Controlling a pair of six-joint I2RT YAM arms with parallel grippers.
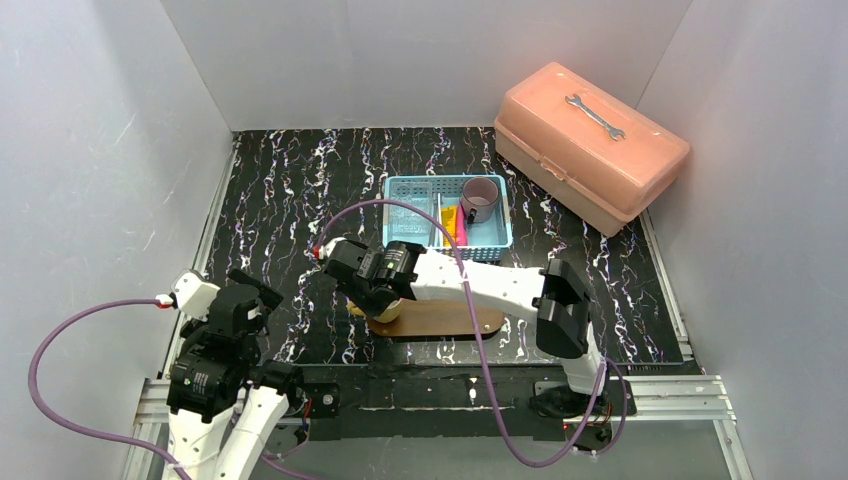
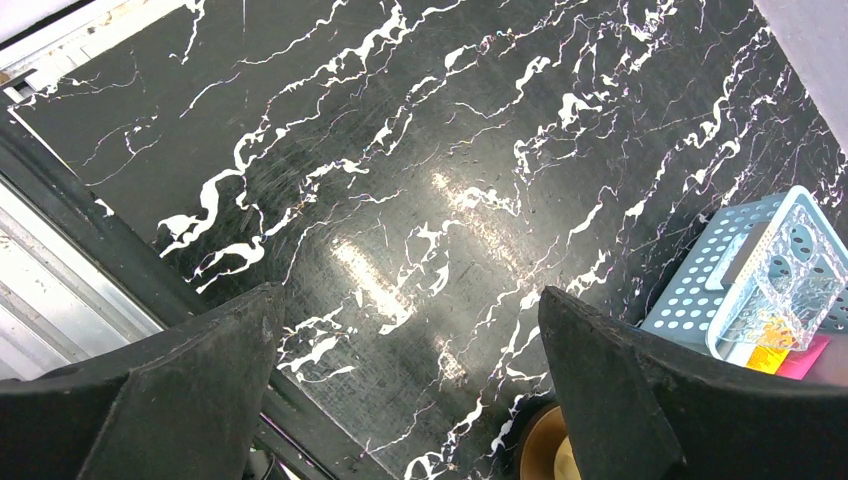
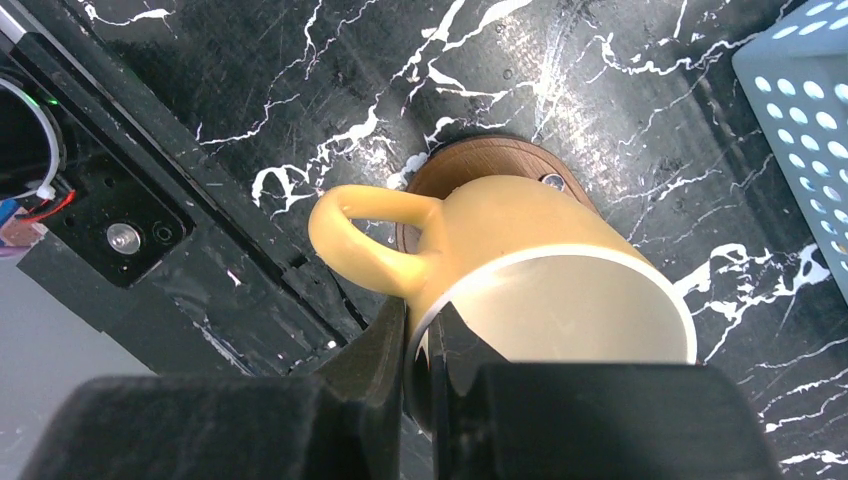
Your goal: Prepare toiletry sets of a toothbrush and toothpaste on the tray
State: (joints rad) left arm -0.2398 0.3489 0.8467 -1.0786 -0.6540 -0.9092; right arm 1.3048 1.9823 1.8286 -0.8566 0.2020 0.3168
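Note:
My right gripper [image 1: 372, 292] is shut on the rim of a yellow cup [image 3: 520, 240], one finger inside and one outside beside the handle. It holds the cup over the left end of the brown wooden tray [image 1: 455, 318], whose rounded end shows under the cup [image 3: 480, 160]. The yellow-orange toothpaste [image 1: 451, 222], the pink toothpaste [image 1: 461, 230] and thin pale toothbrushes [image 1: 437, 215] lie in the light-blue basket [image 1: 400, 186]. My left gripper [image 1: 250, 292] is open and empty, to the left of the tray, over bare marble [image 2: 408, 295].
A mauve cup [image 1: 480, 198] and a clear square container [image 1: 410, 216] are also in the basket. A peach toolbox [image 1: 590, 150] with a wrench [image 1: 595, 115] on its lid stands at the back right. White walls enclose the table.

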